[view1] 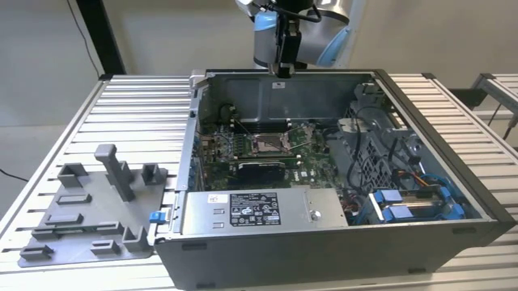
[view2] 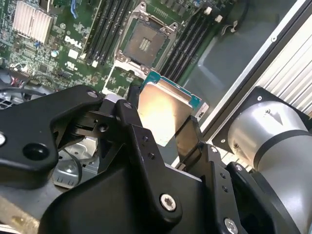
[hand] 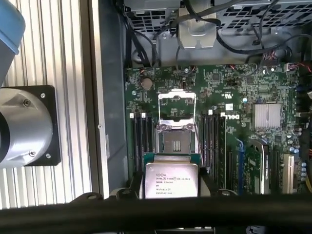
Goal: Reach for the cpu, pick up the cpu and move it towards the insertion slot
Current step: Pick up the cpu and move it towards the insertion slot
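Gripper (view2: 165, 129) fingers clamp the cpu (view2: 163, 114) by its edges, holding it in the air above the open computer case (view1: 421, 109). Beyond the chip, toward twelve o'clock in the first wrist view, the insertion slot (hand: 176, 142) sits uncovered on the green motherboard (hand: 234, 97), its metal frame raised.

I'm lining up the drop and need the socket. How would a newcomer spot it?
Look inside the open computer case, at the green circuit board on its floor. Near the board's middle sits the socket: a small square with a shiny metal frame, unlike the long black memory slots flanking it.
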Available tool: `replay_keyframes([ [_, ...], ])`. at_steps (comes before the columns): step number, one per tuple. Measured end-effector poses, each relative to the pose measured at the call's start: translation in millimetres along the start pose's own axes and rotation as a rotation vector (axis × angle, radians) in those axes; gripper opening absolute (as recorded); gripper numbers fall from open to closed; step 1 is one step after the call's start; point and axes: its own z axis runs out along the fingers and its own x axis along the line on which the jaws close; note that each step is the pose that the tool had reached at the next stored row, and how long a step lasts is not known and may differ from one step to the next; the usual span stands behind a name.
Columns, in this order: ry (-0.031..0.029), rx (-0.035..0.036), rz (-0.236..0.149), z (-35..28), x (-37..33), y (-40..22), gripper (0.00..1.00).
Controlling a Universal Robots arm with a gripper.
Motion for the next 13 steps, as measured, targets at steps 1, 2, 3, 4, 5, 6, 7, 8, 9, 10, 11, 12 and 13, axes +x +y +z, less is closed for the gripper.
replay_keyframes([
  [1, 0.0001, 0.0, -0.002, 0.1, 0.0, -0.1, 0.0],
  [2, 0.0001, 0.0, -0.005, 0.1, 0.0, -0.2, 0.0],
  [3, 0.0001, 0.0001, -0.012, 0.2, 0.0, -0.4, 0.0],
  [4, 0.0, 0.0003, -0.019, 0.3, 0.0, -0.7, 0.0],
  [5, -0.0001, 0.0005, -0.024, 0.4, 0.0, -0.9, 0.0],
  [6, -0.0001, 0.0005, -0.027, 0.4, 0.0, -1.1, 0.0],
  [7, -0.0001, 0.0006, -0.027, 0.5, -0.1, -1.1, 0.0],
  [8, -0.0002, 0.0006, -0.027, 0.5, -0.1, -1.2, 0.0],
  [9, -0.0002, 0.0006, -0.027, 0.5, -0.1, -1.4, 0.0],
  [10, -0.0001, 0.0006, -0.027, 0.5, -0.1, -1.4, 0.0],
  [11, -0.0001, 0.0006, -0.027, 0.5, -0.1, -1.4, 0.0],
  [12, -0.0001, 0.0006, -0.027, 0.5, -0.1, -1.4, 0.0],
  [13, -0.0001, 0.0006, -0.027, 0.6, -0.1, -1.4, 0.0],
])
